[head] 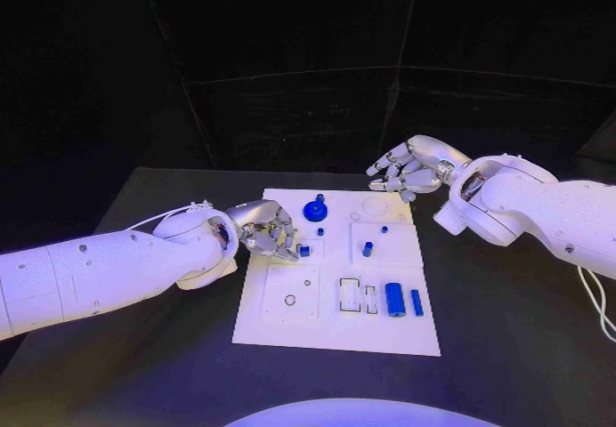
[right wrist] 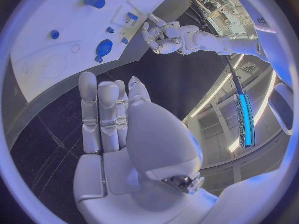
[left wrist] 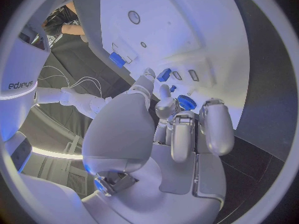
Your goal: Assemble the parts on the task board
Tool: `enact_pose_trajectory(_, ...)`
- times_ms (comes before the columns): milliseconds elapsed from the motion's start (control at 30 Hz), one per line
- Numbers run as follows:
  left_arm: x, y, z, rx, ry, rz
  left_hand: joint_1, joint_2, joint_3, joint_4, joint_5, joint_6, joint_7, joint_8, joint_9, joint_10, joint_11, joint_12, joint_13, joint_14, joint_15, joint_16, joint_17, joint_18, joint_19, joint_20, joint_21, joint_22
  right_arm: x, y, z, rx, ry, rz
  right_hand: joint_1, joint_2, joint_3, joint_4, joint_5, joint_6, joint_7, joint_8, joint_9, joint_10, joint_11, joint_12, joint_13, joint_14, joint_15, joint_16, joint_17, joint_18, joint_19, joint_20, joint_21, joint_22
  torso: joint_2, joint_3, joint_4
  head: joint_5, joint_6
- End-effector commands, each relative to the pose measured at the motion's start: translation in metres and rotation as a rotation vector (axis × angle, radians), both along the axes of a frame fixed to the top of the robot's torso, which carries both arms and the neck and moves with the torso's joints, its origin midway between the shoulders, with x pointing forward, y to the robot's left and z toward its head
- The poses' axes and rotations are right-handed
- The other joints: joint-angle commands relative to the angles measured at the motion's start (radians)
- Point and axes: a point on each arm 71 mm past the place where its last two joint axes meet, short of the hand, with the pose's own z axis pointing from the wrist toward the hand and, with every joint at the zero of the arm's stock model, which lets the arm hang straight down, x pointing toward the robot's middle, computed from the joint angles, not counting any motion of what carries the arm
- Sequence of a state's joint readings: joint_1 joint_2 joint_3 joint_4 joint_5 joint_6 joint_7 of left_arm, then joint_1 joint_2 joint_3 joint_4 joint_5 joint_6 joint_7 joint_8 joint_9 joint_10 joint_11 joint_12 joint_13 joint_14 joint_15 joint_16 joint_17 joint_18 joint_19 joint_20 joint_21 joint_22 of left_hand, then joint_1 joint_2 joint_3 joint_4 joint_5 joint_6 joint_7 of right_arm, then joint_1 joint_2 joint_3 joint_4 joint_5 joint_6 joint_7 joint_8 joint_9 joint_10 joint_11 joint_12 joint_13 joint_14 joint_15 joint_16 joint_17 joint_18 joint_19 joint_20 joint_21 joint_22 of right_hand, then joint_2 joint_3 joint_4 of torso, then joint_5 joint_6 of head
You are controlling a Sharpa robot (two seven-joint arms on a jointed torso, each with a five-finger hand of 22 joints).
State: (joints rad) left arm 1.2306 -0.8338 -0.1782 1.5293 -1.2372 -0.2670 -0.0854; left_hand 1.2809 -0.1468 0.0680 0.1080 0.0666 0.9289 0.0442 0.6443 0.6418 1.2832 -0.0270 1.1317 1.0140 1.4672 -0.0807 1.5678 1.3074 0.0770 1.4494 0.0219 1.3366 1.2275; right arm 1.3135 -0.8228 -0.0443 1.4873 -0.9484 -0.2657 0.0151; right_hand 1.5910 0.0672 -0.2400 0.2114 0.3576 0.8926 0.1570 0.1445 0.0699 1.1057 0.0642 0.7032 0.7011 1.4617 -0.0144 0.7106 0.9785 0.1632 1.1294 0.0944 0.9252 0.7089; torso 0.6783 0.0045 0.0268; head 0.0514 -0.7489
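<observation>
Our left hand (head: pixel 263 229), fingers curled beside a small blue part (head: pixel 304 250) without clearly clamping it, is nearer than our partly curled, empty right hand (head: pixel 409 169).

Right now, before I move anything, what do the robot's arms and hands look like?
Both arms are glossy white, rounded shells with small dark screw dots. The left arm has thin white cables looping near its wrist; the right arm has a white cable hanging at its outer side. The left hand and right hand are silver, many-fingered, with smooth rounded finger segments.
</observation>
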Motion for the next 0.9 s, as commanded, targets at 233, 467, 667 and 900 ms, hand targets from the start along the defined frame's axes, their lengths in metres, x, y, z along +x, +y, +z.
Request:
enact_pose_trajectory(233, 0.004, -0.001, -0.008, 0.071, 0.008, 0.067, -0.004, 0.010, -0.026, 0.018, 0.004, -0.009, -0.005, 0.022, 0.013, 0.009, -0.003, 0.018, 0.013, 0.104, -0.009, 0.003, 0.263, -0.008, 0.010, -0.002, 0.010, 0.011, 0.000, 0.001, 0.002, 0.002, -0.015, -0.001, 0.010, 0.001, 0.002, -0.002, 0.006, 0.006, -0.002, 0.005, -0.001, 0.002, -0.003, 0.002, -0.001, 0.017, -0.002, 0.001, -0.001, -0.001, 0.004, -0.002, 0.004, 0.001, 0.000, 0.0005, 0.0003, -0.002, -0.001)
enact_pose_trajectory(467, 0.006, -0.004, -0.013, 0.089, 0.027, 0.080, 0.000, 0.015, -0.031, 0.022, 0.005, -0.010, -0.006, 0.028, 0.016, 0.010, -0.004, 0.022, 0.016, 0.104, -0.010, 0.003, 0.263, -0.008, 0.012, -0.003, 0.012, 0.015, 0.000, 0.001, 0.002, 0.002, -0.016, 0.000, 0.009, 0.001, 0.002, -0.001, 0.008, 0.006, -0.001, 0.005, -0.001, 0.002, -0.003, 0.001, -0.001, 0.017, -0.002, 0.000, -0.002, 0.000, 0.003, -0.002, 0.003, 0.001, 0.000, 0.0007, 0.0007, 0.000, -0.003)
enact_pose_trajectory(667, 0.008, -0.006, -0.015, 0.097, 0.033, 0.088, 0.003, 0.029, -0.033, 0.032, 0.006, -0.011, -0.009, 0.036, 0.020, 0.014, -0.007, 0.029, 0.021, 0.104, -0.012, 0.003, 0.263, -0.009, 0.014, -0.005, 0.015, 0.020, 0.000, 0.001, 0.002, 0.003, -0.016, 0.001, 0.009, 0.001, 0.002, -0.001, 0.008, 0.006, -0.001, 0.005, -0.001, 0.002, -0.003, 0.001, -0.001, 0.017, -0.002, 0.000, -0.002, 0.000, 0.003, -0.002, 0.003, 0.001, 0.000, 0.0007, 0.0005, 0.000, -0.006)
enact_pose_trajectory(900, 0.008, -0.011, -0.016, 0.099, 0.038, 0.082, 0.000, 0.035, -0.038, 0.043, 0.005, -0.012, -0.010, 0.041, 0.023, 0.020, -0.008, 0.038, 0.029, 0.104, -0.013, 0.003, 0.263, -0.011, 0.017, -0.006, 0.021, 0.028, 0.001, 0.003, 0.002, 0.003, -0.016, 0.003, 0.009, 0.001, 0.002, -0.001, 0.008, 0.006, -0.001, 0.005, -0.001, 0.002, -0.003, 0.001, -0.001, 0.017, -0.002, 0.000, -0.002, 0.000, 0.003, -0.002, 0.003, 0.001, 0.000, 0.0011, -0.0002, -0.001, -0.008)
